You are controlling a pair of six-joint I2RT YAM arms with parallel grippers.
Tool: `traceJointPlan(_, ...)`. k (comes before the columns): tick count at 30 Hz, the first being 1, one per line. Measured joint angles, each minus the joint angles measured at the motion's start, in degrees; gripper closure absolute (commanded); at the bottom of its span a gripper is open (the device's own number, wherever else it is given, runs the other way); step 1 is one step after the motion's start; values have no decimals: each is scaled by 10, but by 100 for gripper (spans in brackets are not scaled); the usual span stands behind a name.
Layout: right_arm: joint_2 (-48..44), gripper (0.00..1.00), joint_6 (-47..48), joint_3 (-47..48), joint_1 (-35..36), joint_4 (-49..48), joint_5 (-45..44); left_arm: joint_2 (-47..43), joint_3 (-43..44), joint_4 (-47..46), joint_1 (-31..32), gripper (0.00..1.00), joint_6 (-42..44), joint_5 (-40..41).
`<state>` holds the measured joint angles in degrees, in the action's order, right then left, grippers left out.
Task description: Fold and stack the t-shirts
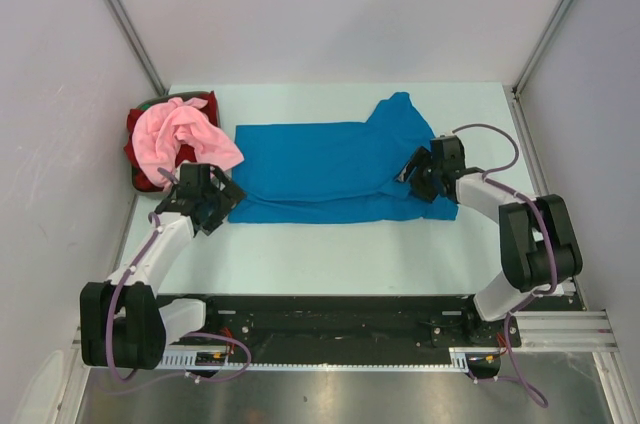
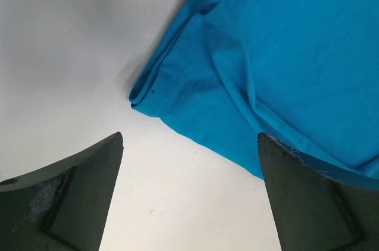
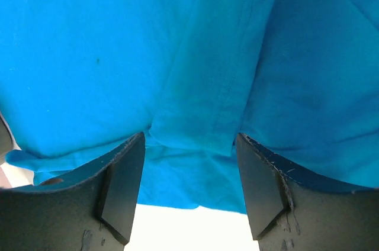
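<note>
Bright blue flat-spread cloth t-shirt (image 1: 330, 169): plain, one shade thruout, hems incl.
Light pink crumpled cloth t-shirt (image 1: 185, 134): plain.
Red bunched cloth t-shirt (image 1: 140, 159): plain, deep tone.
Green cloth strip (image 1: 152, 102): solid col.
Flat tabletop (image 1: 330, 254): pale mint-white.
Left gripper (image 2: 189, 135), right gripper (image 3: 189, 135): matt black, grey scuffs.
Arms (image 1: 160, 249): white w/ black joints.
Cables (image 1: 488, 126): purple.

The pale table (image 1: 330, 244) carries a spread blue t-shirt (image 1: 320, 169) and, far left, a shirt-filled basket (image 1: 139, 184).

No readable text, labels, brands or numbers — none on cloth, arms or table
</note>
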<state>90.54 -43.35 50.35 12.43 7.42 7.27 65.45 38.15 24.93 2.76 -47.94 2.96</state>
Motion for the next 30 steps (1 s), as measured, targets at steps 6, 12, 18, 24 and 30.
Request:
traceJointPlan(6,33,39,-11,-6,6,-23,12,0,0,-1,0,0,2,-2)
traceJointPlan(12,36,71,-16,-7,9,-33,12,2,0,-4,0,0,4,-2)
traceJointPlan(18,37,100,-24,-7,10,-47,13,5,-2,-5,0,0,4,-2)
traceJointPlan(24,42,100,-28,-2,24,-74,15,6,-5,-5,0,0,5,-2)
traceJointPlan(30,97,76,-26,66,54,-96,30,7,-5,-5,0,0,6,-2)
